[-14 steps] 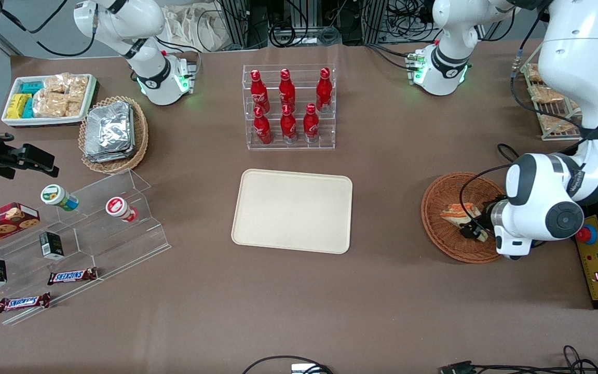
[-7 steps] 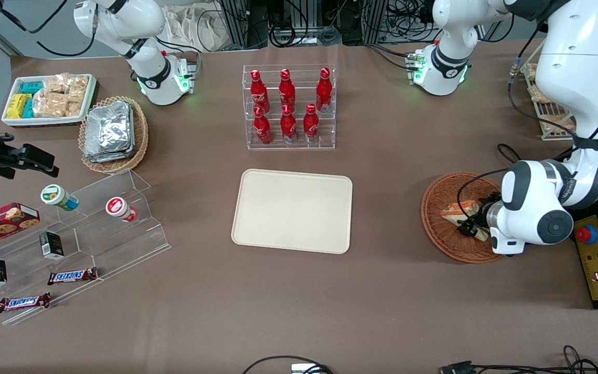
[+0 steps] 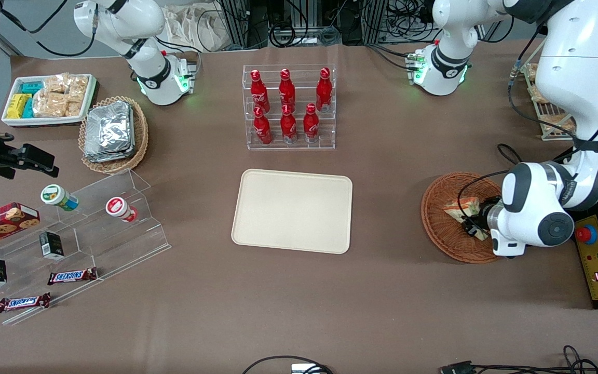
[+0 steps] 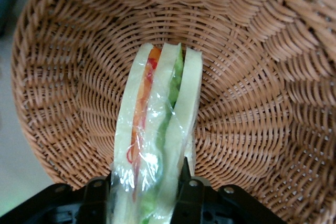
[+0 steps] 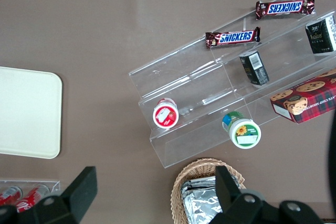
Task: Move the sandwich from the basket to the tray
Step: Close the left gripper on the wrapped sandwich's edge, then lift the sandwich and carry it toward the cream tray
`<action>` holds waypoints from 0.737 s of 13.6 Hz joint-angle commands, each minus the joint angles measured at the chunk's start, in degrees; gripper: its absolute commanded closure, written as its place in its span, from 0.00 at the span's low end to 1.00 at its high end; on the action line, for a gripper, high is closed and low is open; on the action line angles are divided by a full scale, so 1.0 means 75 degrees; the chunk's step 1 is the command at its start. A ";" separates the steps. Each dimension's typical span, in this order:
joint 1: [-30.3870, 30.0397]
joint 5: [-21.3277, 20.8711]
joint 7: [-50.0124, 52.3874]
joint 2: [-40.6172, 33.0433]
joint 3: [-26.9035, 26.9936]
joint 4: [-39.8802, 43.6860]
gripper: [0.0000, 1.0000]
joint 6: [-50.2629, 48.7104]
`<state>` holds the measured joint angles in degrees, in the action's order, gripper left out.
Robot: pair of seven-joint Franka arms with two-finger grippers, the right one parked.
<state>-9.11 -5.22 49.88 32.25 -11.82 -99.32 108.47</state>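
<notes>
The sandwich point(image 3: 460, 208) point(image 4: 157, 129) is a plastic-wrapped wedge of pale bread with orange, red and green layers. It stands on edge in the reddish-brown wicker basket point(image 3: 436, 221) point(image 4: 252, 103) toward the working arm's end of the table. My left gripper point(image 3: 473, 224) point(image 4: 142, 184) is down inside the basket and closing on the sandwich's wide end, one black finger point(image 4: 187, 182) beside each bread face. The cream rectangular tray point(image 3: 293, 210) point(image 5: 26, 111) lies flat mid-table, with nothing on it.
A clear rack of red bottles point(image 3: 288, 106) stands farther from the front camera than the tray. A yellow control box point(image 3: 597, 265) lies beside the basket. Toward the parked arm's end are a stepped acrylic shelf point(image 3: 96, 218), a tan basket of foil packs point(image 3: 113, 132) and a white snack tray point(image 3: 50, 98).
The wrist has shifted slightly and come down a little. The sandwich has turned from lying flat with its orange side showing to standing on edge between the fingers.
</notes>
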 commanded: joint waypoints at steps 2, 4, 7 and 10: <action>0.0090 -0.0065 -0.0472 -0.0081 -0.0041 0.1251 1.00 -0.1452; 0.0382 -0.0065 -0.1058 -0.0092 -0.0088 0.1860 1.00 -0.1934; 0.1037 -0.0042 -0.1225 -0.0116 -0.0192 0.2425 1.00 -0.2146; 0.1892 0.0016 -0.1248 -0.0058 -0.0427 0.2742 1.00 -0.2123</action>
<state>1.15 -5.09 41.24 31.35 -14.86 -80.93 93.88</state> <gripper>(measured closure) 0.806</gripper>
